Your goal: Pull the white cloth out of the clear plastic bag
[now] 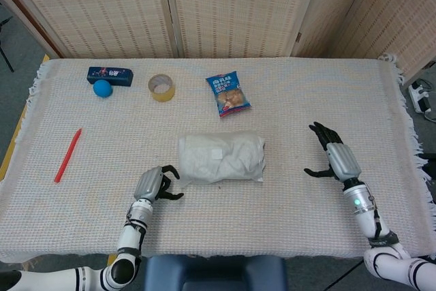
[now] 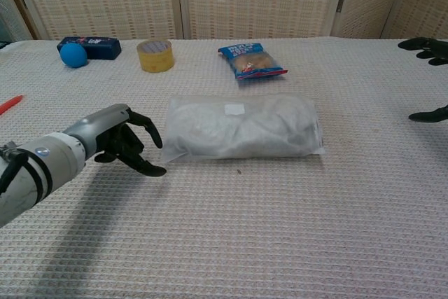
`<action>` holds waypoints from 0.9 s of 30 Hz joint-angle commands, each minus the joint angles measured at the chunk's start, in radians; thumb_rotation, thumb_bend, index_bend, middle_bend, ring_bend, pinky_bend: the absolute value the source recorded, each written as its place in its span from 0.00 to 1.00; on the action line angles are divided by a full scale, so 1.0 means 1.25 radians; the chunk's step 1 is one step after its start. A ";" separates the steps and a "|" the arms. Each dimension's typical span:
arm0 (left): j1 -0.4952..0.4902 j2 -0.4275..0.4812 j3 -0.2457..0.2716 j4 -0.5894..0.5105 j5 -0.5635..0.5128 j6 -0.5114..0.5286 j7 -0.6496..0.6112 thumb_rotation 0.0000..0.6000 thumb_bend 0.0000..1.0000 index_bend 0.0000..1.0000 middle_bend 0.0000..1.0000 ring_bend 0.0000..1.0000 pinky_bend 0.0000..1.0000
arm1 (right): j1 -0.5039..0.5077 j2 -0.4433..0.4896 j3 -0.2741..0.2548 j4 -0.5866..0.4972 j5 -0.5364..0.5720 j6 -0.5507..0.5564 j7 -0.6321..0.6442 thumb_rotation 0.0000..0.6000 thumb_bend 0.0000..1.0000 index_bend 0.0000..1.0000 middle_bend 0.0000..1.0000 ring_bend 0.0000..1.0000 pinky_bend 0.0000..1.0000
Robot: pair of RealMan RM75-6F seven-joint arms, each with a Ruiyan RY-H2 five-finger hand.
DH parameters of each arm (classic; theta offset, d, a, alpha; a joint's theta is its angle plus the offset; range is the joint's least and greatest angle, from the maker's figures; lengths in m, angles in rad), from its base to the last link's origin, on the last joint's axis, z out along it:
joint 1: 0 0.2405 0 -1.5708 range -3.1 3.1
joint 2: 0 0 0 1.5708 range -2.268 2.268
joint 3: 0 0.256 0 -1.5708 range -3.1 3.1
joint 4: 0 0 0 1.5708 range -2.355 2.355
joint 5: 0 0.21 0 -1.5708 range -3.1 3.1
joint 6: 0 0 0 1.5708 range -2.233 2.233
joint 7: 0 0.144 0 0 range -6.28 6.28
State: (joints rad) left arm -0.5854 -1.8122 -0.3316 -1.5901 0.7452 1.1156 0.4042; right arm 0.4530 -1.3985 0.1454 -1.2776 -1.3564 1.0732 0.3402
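The clear plastic bag (image 1: pixel 221 158) (image 2: pixel 241 128) lies flat in the middle of the table with the crumpled white cloth (image 1: pixel 228 156) (image 2: pixel 252 129) wholly inside it. My left hand (image 1: pixel 152 183) (image 2: pixel 122 143) sits just left of the bag's left end, fingers curved and apart, holding nothing and a small gap short of the plastic. My right hand (image 1: pixel 333 157) is well to the right of the bag, fingers spread and empty; in the chest view only its fingertips (image 2: pixel 427 44) show at the right edge.
At the back of the table stand a roll of yellow tape (image 1: pixel 161 87), a blue snack packet (image 1: pixel 228 93), a blue ball (image 1: pixel 102 88) and a dark blue box (image 1: pixel 110 74). A red pen (image 1: pixel 67 155) lies at the left. A woven screen stands behind.
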 commanded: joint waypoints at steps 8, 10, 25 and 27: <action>-0.024 -0.023 -0.011 0.035 -0.037 0.006 0.001 1.00 0.21 0.66 1.00 1.00 1.00 | -0.002 0.001 0.001 0.012 -0.002 0.004 -0.003 1.00 0.10 0.06 0.00 0.00 0.00; -0.029 -0.021 -0.016 0.024 -0.056 0.003 0.007 1.00 0.20 0.66 1.00 1.00 1.00 | -0.001 -0.001 0.002 0.014 -0.002 0.004 -0.006 1.00 0.10 0.06 0.00 0.00 0.00; -0.084 -0.026 -0.049 0.014 -0.141 0.034 0.066 0.96 0.11 0.64 1.00 1.00 1.00 | -0.001 -0.009 -0.001 0.037 -0.007 0.000 0.014 1.00 0.10 0.07 0.00 0.00 0.00; -0.089 -0.027 -0.050 0.021 -0.149 0.032 0.068 0.97 0.13 0.65 1.00 1.00 1.00 | -0.001 -0.008 0.001 0.038 -0.007 0.002 0.016 1.00 0.10 0.07 0.00 0.00 0.00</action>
State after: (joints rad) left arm -0.6924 -1.8441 -0.3922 -1.5685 0.5629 1.1567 0.4869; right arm 0.4512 -1.4086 0.1459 -1.2299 -1.3654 1.0756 0.3604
